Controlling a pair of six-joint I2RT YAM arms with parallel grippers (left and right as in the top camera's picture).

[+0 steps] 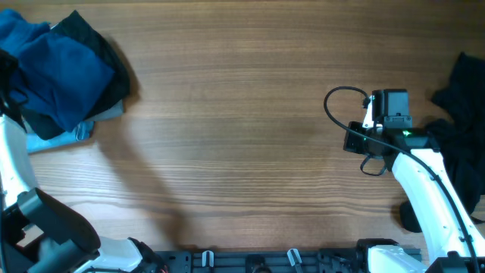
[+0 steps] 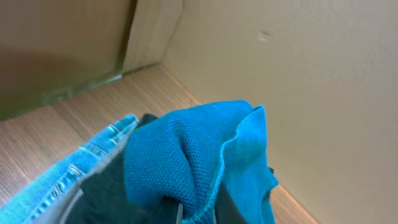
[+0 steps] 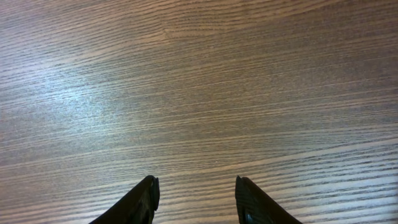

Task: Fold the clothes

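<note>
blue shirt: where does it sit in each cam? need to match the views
Overhead: blue shirt in the top-left corner.
Left wrist: lower centre, bunched close to the lens, light-blue denim to its left.
Right wrist: not in it; only the table shows.
Shared landmark: the wood-grain table, seen in all three views.

A blue garment point(image 2: 186, 155) hides the left fingers; black garment point(image 1: 466, 83) runs off-frame.

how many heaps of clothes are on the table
2: a blue-and-black heap top left of the overhead view; a black heap at its right edge. Others may lie out of frame.
</note>
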